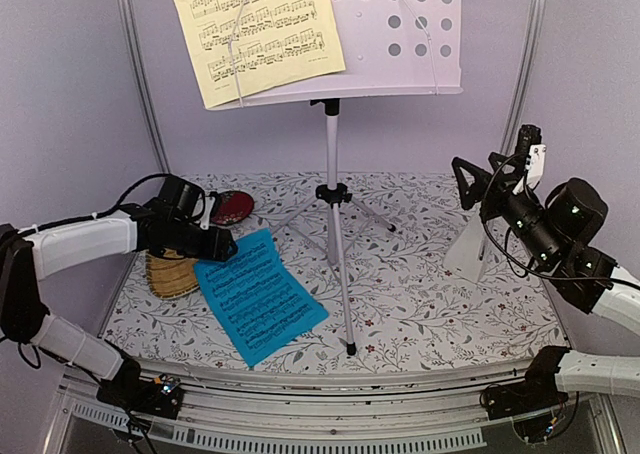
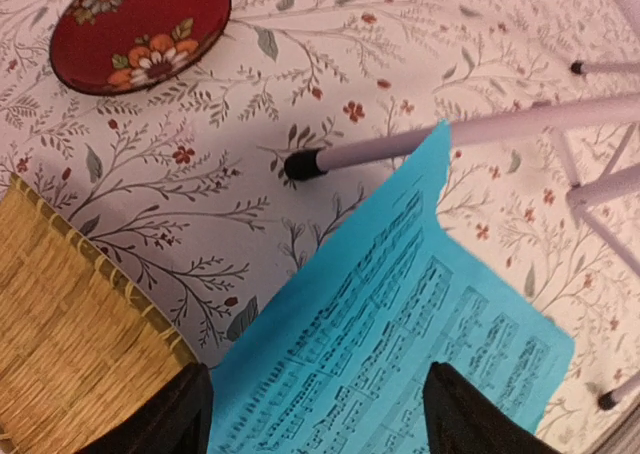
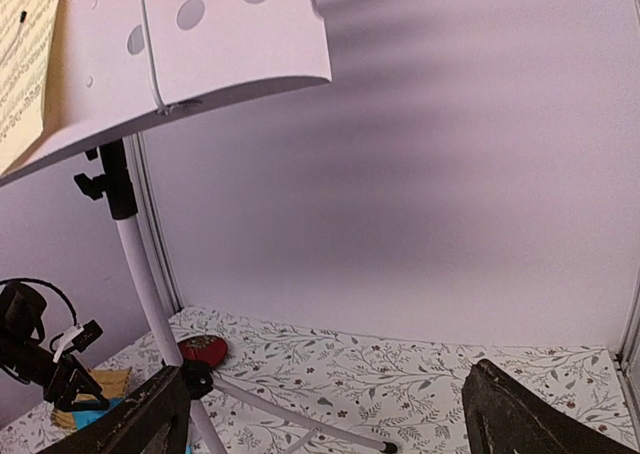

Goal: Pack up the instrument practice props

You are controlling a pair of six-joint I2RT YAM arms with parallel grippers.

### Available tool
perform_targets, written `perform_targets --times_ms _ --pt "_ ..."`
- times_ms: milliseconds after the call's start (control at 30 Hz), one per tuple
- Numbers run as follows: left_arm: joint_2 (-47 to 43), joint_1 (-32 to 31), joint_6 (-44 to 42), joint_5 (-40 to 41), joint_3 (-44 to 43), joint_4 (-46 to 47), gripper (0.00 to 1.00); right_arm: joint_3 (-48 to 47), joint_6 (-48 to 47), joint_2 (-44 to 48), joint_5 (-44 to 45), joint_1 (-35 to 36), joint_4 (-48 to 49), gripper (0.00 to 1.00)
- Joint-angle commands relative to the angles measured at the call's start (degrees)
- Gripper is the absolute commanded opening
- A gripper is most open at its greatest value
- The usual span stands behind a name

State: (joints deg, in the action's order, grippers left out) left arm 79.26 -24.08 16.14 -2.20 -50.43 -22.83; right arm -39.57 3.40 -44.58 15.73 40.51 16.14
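Standing mid-table in the top view, the stand (image 1: pixel 332 204) carries its white desk (image 1: pixel 400 34) high toward the far edge, with the yellow sheet (image 1: pixel 260 29) leaning on the desk's left half. The blue sheet (image 1: pixel 258 294) lies on the table (image 1: pixel 430 304) toward the near left corner, just left of the stand's front leg (image 1: pixel 343 294). The left gripper (image 1: pixel 215 246) hangs over the sheet's far corner. The tray (image 1: pixel 172 274) sits at the left edge, partly under the left arm, and the dish (image 1: pixel 232 207) lies beyond it toward the far left corner. The metronome (image 1: pixel 468 249) stands near the right edge, below the raised right gripper (image 1: pixel 495 164). In the left wrist view the left fingers (image 2: pixel 180 419) stand apart at the bottom corners and pinch nothing; the blue sheet spreads beneath and between them. Its near left edge meets the tray's rim, though whether it overlaps cannot be told, and its far corner crosses in front of a black-footed leg. The dish lies at the upper left, apart from the tray. In the right wrist view the right fingers (image 3: pixel 540 414) are spread wide with only air between them. Beyond them the stand's pole rises at the left to the desk overhead, and the dish shows small on the table behind the pole.
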Motion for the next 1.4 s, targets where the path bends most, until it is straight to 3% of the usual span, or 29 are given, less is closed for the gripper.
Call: perform_targets --times_ms 0,133,300,433,567,667,833,1067,1233,1367 --pt "-6.0 0.4 0.9 2.9 -3.5 2.4 0.8 -0.3 3.6 -0.7 -2.2 0.1 5.5 0.97" --pt "-11.2 0.4 -1.4 6.4 -6.0 1.8 0.92 -1.3 4.2 -2.1 -4.0 0.1 3.2 0.97" --pt "-17.7 -0.8 -1.7 5.1 -8.3 2.0 0.98 -1.5 6.3 -4.3 -5.7 0.1 2.5 0.97" --pt "-21.2 -9.0 1.5 4.4 -4.3 8.3 0.95 -2.2 8.3 -7.4 -8.2 0.1 2.1 0.97" --pt "-21.7 -18.9 6.3 4.4 3.8 21.9 0.94 -2.7 9.3 -9.0 -12.3 0.1 1.6 0.97" --pt "-18.2 -25.2 7.9 4.1 7.0 32.0 0.94 -1.6 10.2 -8.4 -13.1 0.2 2.1 0.98" --pt "-9.8 -33.8 6.2 6.4 4.1 39.3 0.93 -1.0 11.5 -7.3 -13.1 0.1 0.8 0.99" --pt "-0.5 -34.9 5.8 1.5 2.2 51.1 0.93 2.4 13.2 -1.9 -15.1 0.2 1.9 0.99" --pt "5.3 -31.3 9.0 -5.5 -0.1 57.4 0.93 3.5 13.4 -0.9 -15.6 0.2 0.4 0.99" --pt "6.8 -28.6 10.0 -2.3 -0.2 57.8 0.88 4.7 13.7 0.4 -17.4 0.1 1.1 0.99"
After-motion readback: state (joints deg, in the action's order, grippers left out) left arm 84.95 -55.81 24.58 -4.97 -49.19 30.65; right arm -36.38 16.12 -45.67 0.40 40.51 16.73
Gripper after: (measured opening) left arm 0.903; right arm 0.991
